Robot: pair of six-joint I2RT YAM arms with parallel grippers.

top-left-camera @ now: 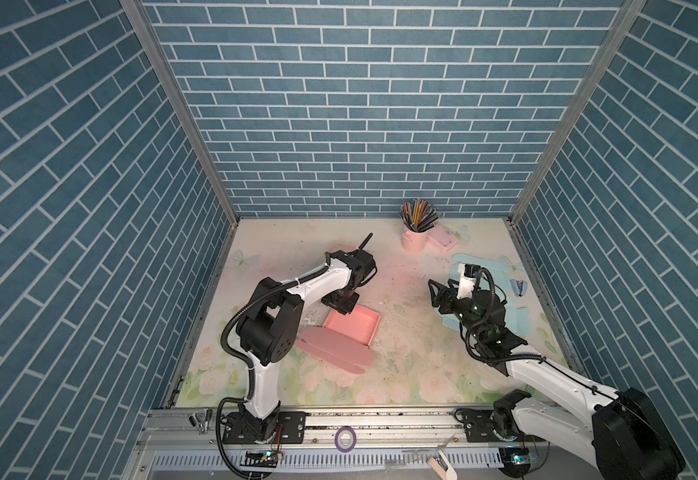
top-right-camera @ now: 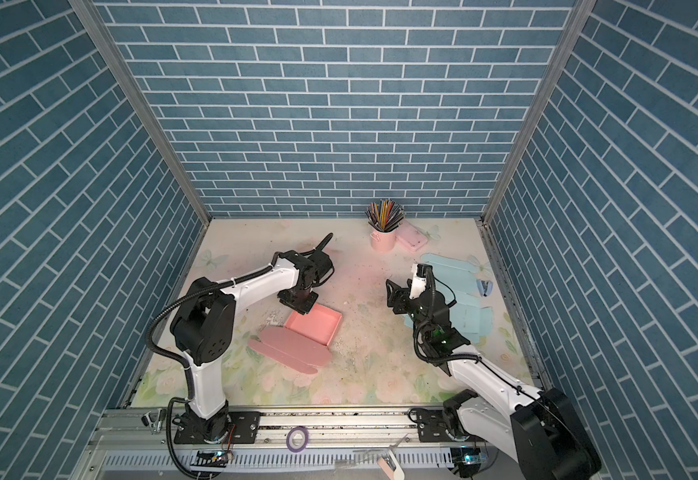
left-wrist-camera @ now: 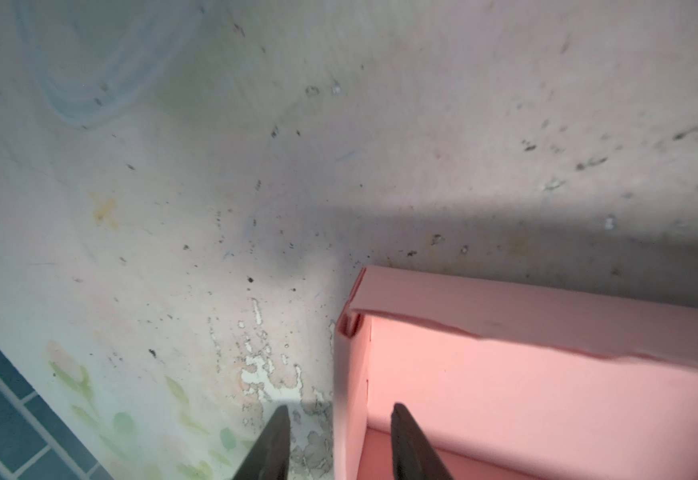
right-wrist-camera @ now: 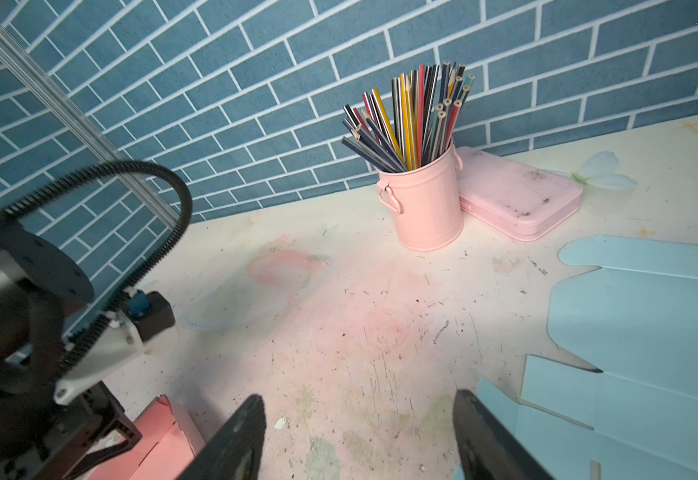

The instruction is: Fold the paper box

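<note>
The pink box lies left of centre, its tray walled and its long lid flat on the near side. The left gripper stands partly open directly over the box's far-left wall, one finger outside and one inside, gripping nothing; we judge it the nearer arm. The right gripper, wide open and empty, hovers well apart to the right.
</note>
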